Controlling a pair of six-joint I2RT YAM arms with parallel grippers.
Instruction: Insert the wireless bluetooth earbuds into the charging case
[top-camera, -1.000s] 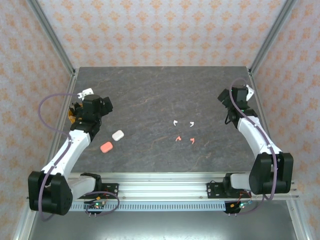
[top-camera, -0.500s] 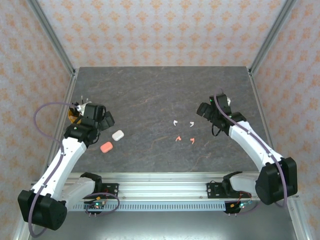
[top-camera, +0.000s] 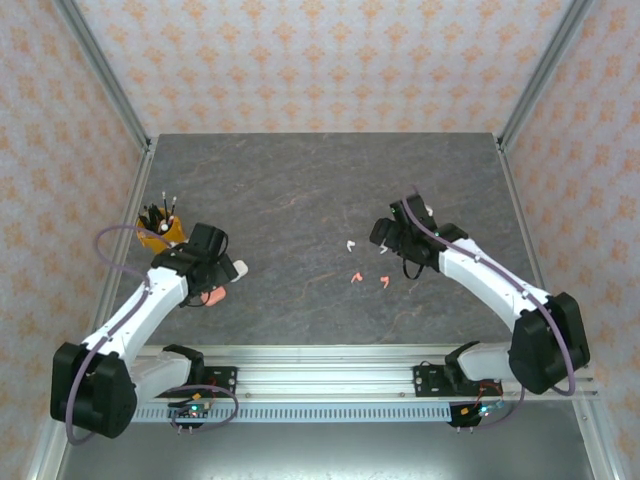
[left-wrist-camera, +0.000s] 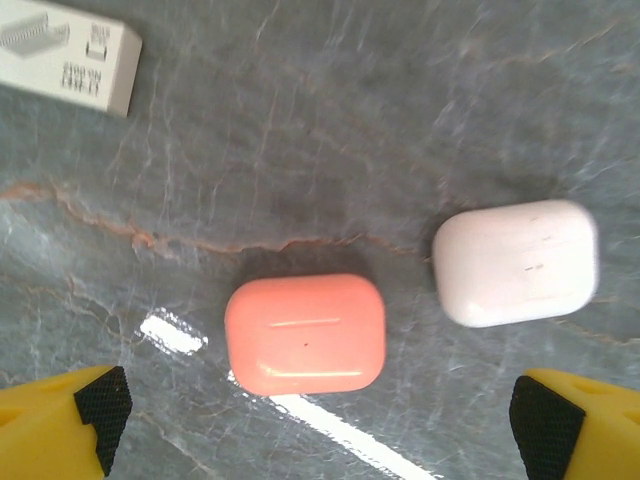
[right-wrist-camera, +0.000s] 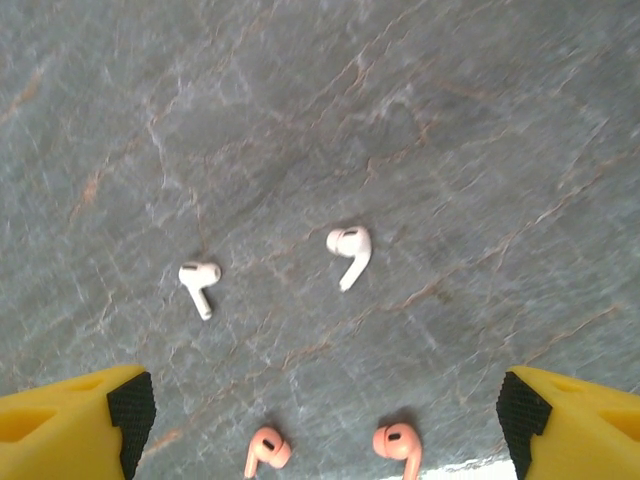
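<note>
The dark stone surface (top-camera: 300, 170) lies bare over its whole far half toward 12 o'clock, and its right side toward 3 o'clock is open out to the edge. A holder of pens (top-camera: 160, 222) stands close to the left edge at 9 o'clock. In the left wrist view the left tool (left-wrist-camera: 320, 425) is spread wide, its yellow fingers (left-wrist-camera: 60, 425) at the lower corners. The pink charging case (left-wrist-camera: 305, 333) lies shut between them, and the white charging case (left-wrist-camera: 515, 262) lies at 2 o'clock from it, near but apart. The right tool (right-wrist-camera: 325, 420) is spread just as wide and holds nothing. In front of it lie a white earbud (right-wrist-camera: 200, 280), a second white earbud (right-wrist-camera: 350, 252), a pink earbud (right-wrist-camera: 267, 448) and a second pink earbud (right-wrist-camera: 395, 440), all apart from one another, just off the middle of the surface toward 4 o'clock. Since half a second ago the left arm has swung inward over the cases, uncovering the holder, and the right tool has drawn closer to the earbuds. Cases and earbuds lie where they did. A white box (left-wrist-camera: 65, 55) at 10 o'clock in the left wrist view bears small print, too blurred to read.
</note>
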